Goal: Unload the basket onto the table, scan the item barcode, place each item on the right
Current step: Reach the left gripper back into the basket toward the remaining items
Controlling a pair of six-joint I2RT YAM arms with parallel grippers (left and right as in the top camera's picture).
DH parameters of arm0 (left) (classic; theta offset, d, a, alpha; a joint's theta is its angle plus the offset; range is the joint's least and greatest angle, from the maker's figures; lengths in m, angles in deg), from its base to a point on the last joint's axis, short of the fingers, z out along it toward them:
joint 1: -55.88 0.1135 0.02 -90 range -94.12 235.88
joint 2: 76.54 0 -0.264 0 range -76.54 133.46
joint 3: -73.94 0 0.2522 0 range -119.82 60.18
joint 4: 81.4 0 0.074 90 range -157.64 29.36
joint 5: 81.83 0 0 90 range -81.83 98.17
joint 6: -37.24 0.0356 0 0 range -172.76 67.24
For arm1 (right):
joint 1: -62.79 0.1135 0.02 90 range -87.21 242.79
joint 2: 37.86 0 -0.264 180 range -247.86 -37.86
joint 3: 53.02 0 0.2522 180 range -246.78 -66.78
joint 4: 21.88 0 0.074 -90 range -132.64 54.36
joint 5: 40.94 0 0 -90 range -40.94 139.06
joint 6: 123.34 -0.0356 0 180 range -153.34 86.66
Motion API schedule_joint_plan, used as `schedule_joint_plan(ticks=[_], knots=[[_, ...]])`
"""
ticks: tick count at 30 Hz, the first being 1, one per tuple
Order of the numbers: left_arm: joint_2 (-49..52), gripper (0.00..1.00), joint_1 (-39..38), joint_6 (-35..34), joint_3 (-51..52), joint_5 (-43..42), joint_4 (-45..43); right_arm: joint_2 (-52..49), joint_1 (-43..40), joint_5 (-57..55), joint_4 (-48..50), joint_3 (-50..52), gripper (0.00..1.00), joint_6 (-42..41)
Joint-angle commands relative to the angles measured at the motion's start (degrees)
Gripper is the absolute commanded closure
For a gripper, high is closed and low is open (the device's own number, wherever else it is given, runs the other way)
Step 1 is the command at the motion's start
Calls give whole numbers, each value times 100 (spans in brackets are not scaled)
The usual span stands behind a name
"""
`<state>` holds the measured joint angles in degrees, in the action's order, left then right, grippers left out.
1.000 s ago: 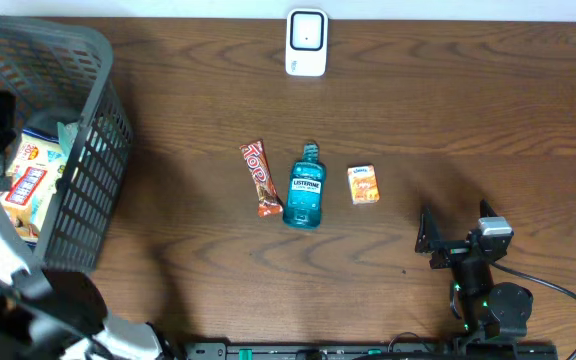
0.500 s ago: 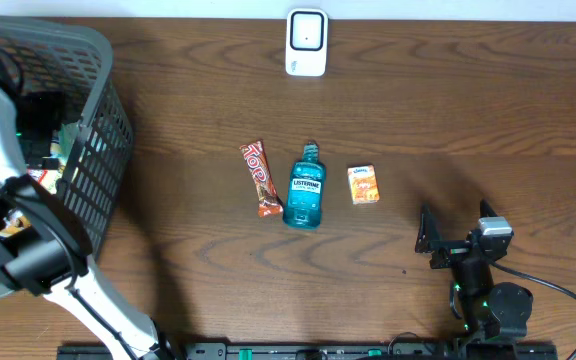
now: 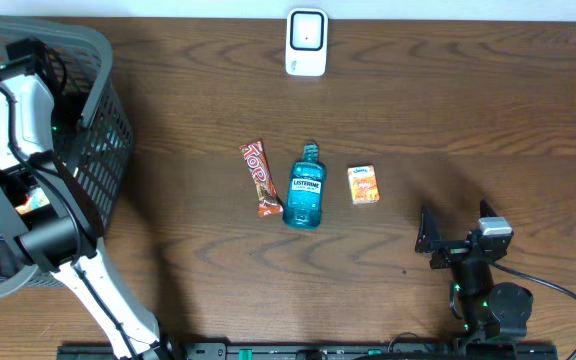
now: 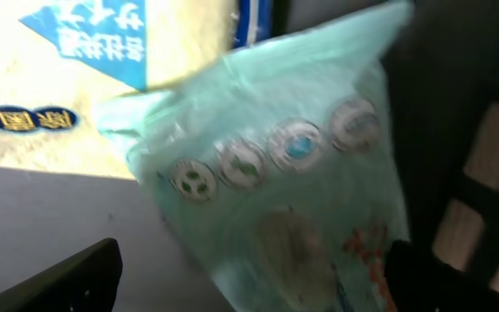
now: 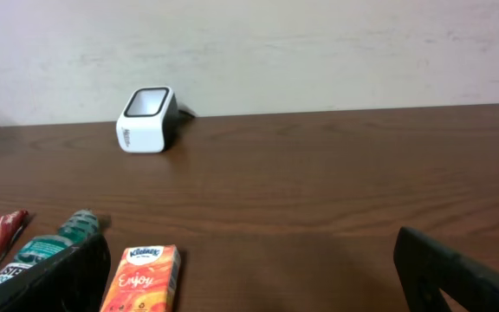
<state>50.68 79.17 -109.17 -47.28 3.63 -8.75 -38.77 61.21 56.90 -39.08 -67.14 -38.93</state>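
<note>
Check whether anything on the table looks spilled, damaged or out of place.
Nothing stands out. The candy bar, mouthwash bottle and tissue pack lie in a tidy row mid-table, with no spill around the bottle, and the scanner sits at the far edge.

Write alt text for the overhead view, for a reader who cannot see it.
The left arm reaches into a grey basket at the left of the table. Mid-table lie a candy bar, a blue Listerine bottle and an orange tissue pack in a row, with a white scanner at the far edge. The right gripper rests open at the near right.
</note>
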Motion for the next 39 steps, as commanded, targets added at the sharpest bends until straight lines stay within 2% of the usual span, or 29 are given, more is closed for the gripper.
schedule_joint_plan(ticks=[1, 6, 7, 8, 13, 18, 23, 30, 39], knots=[[133, 3, -4, -138, 219, 264, 11, 20, 50, -22, -22, 4, 1, 52], [133, 4, -46, -133, 623, 264, -275, 20, 50, -22, -22, 4, 1, 52], [133, 9, -50, -133, 717, 267, -348, 20, 50, -22, -22, 4, 1, 52], [133, 20, -50, -133, 785, 267, -398, 20, 50, -22, -22, 4, 1, 52], [122, 92, -48, -131, 887, 264, -415, 20, 50, -22, -22, 4, 1, 52], [-127, 92, -24, -107, 887, 269, -328, 20, 50, -22, -22, 4, 1, 52], [-859, 93, 63, 68, 885, 341, -216, 20, 50, -22, -22, 4, 1, 52], [-2693, 93, 155, 66, 887, 1344, 83, 20, 50, -22, -22, 4, 1, 52], [-4756, 92, -122, 181, 887, 1115, 127, 20, 50, -22, -22, 4, 1, 52]])
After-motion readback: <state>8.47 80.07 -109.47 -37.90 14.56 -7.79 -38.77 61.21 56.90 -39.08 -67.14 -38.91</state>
